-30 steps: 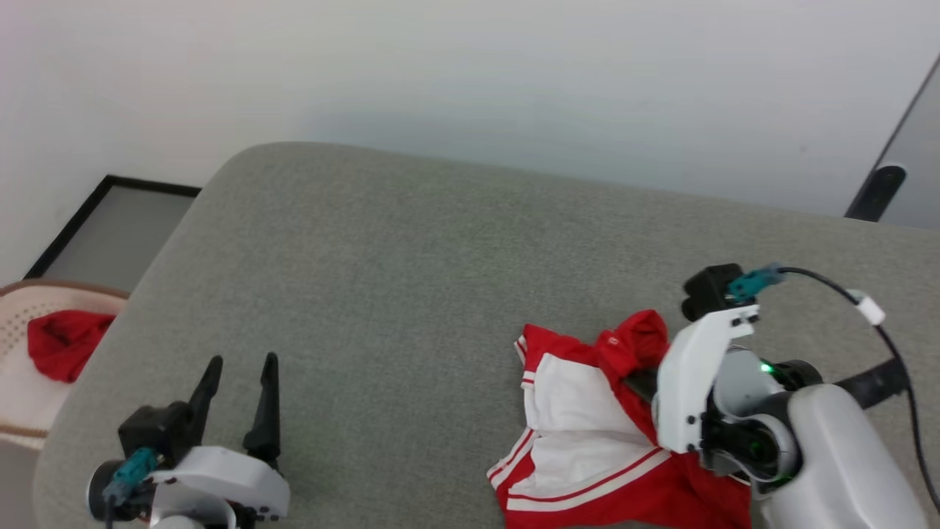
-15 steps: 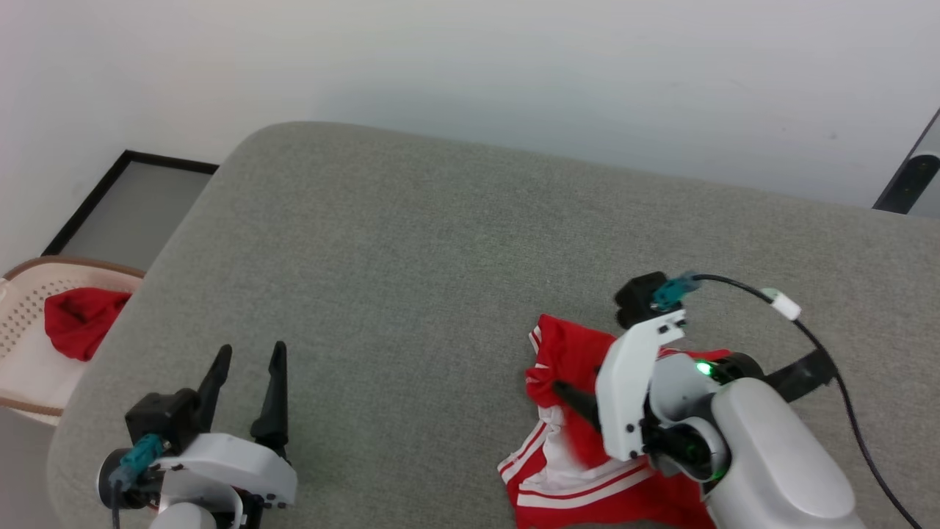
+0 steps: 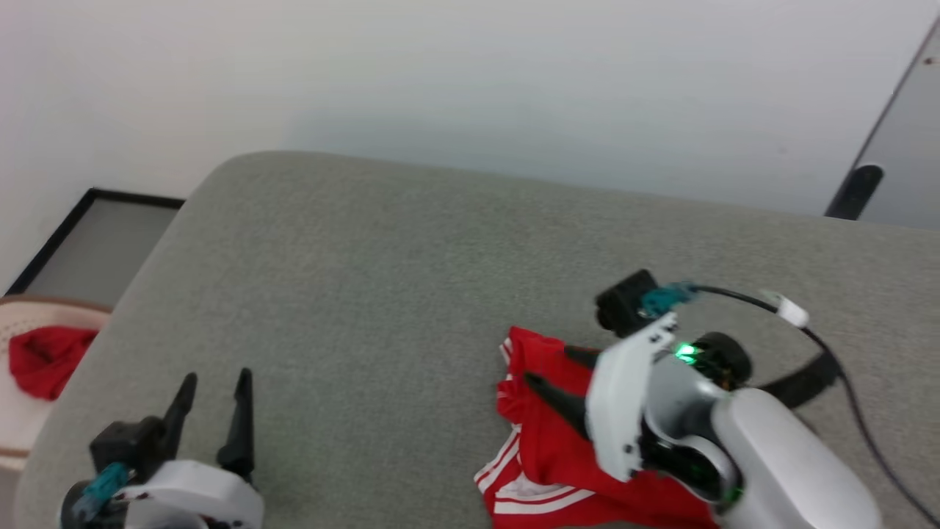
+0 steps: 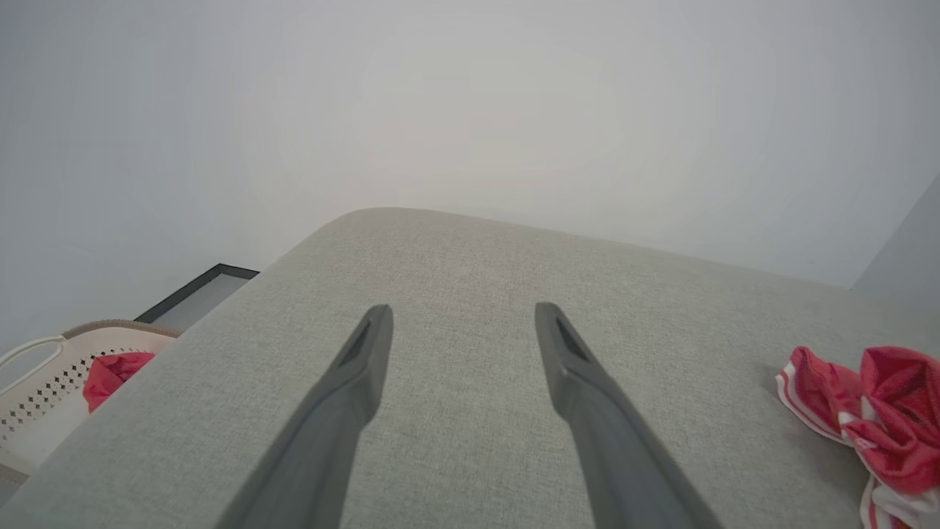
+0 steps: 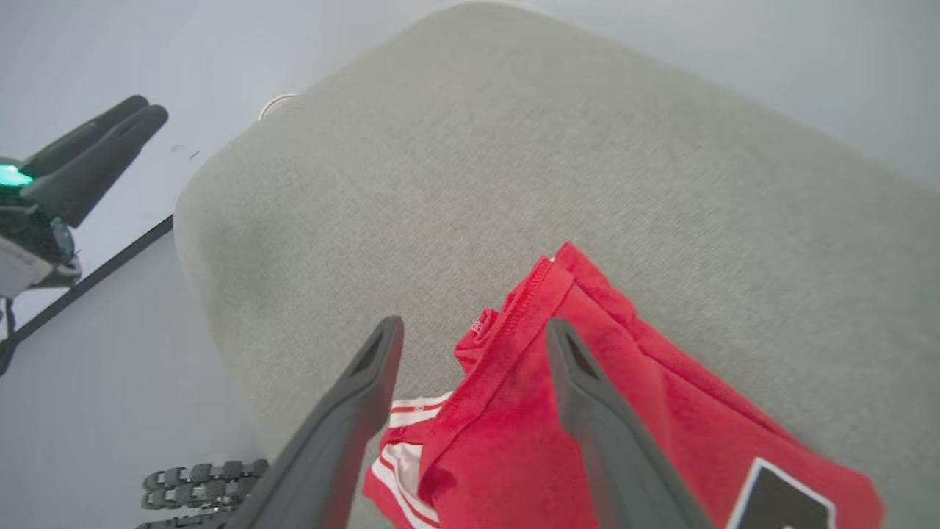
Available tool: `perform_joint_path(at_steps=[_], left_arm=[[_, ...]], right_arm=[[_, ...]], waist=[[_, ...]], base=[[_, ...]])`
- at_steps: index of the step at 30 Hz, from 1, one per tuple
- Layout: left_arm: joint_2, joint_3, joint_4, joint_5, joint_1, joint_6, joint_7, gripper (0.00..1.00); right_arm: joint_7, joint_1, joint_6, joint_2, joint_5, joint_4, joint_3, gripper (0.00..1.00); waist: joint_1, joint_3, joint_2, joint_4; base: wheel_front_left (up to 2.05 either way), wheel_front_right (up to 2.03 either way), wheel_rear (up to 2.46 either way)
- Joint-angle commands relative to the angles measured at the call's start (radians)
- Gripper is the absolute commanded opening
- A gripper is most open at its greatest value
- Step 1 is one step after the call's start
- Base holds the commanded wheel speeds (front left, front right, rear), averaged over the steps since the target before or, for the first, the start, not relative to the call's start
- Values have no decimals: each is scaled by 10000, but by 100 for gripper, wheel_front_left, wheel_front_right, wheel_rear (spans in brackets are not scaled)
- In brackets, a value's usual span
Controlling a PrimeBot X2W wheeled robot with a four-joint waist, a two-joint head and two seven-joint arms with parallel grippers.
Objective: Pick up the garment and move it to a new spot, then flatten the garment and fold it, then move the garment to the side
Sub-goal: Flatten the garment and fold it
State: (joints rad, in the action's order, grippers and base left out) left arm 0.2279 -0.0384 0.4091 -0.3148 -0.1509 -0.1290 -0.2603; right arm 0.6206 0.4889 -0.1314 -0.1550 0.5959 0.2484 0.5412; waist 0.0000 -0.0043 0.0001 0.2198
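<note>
The garment [image 3: 540,448], a red jersey with white striped trim, lies crumpled on the grey padded surface [image 3: 367,294] at the lower right. My right gripper [image 3: 547,367] hovers over its upper edge, open, with nothing pinched. In the right wrist view the right gripper [image 5: 474,327] straddles the garment's [image 5: 587,411] folded red hem, with a black patch of lettering [image 5: 778,499] at the lower right. My left gripper [image 3: 217,378] stands open at the lower left over bare fabric. From the left wrist, the left gripper [image 4: 463,312] is empty and the garment [image 4: 881,411] lies far right.
A cream basket [image 3: 15,419] holding a small red cloth [image 3: 40,360] stands on the floor beyond the surface's left edge. A black-framed panel [image 3: 88,235] lies on the floor behind it. The surface's rounded left corner is near my left arm.
My right gripper has opened and let go of the garment, which has dropped into a lower heap. The head camera has shifted. The left gripper stays open.
</note>
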Motion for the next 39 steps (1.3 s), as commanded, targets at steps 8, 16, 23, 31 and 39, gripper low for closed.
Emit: perform_joint_path(at_steps=[8, 16, 23, 31, 39], left_arm=[[38, -490, -433, 127, 592, -33, -43, 100], [110, -312, -1098, 213, 1221, -31, -43, 100], [-179, -598, -1632, 568, 1639, -32, -43, 100], [-224, -577, -1955, 937, 1836, -32, -43, 100], [-252, -519, -2077, 968, 1873, -32, -43, 100]], right_arm=[[-3256, -650, 8, -1898, -452, -1399, 215, 100], [-6888, -1703, 8, -2742, -1754, -741, -753, 100], [-8477, -2632, 8, -2706, -2210, 75, -1786, 100], [-8846, -3513, 8, -2442, -2759, 190, -2847, 100], [-8849, -4481, 8, -1681, -3213, -816, -4418, 100]], waist=[[0, -269, -1, -918], [0, -363, -1, -1469], [0, -366, -1, -1787], [0, -367, -1, -1938], [0, -387, -1, -1960]], base=[[0, 0, 0], [0, 0, 0], [0, 0, 0], [0, 0, 0], [0, 0, 0]])
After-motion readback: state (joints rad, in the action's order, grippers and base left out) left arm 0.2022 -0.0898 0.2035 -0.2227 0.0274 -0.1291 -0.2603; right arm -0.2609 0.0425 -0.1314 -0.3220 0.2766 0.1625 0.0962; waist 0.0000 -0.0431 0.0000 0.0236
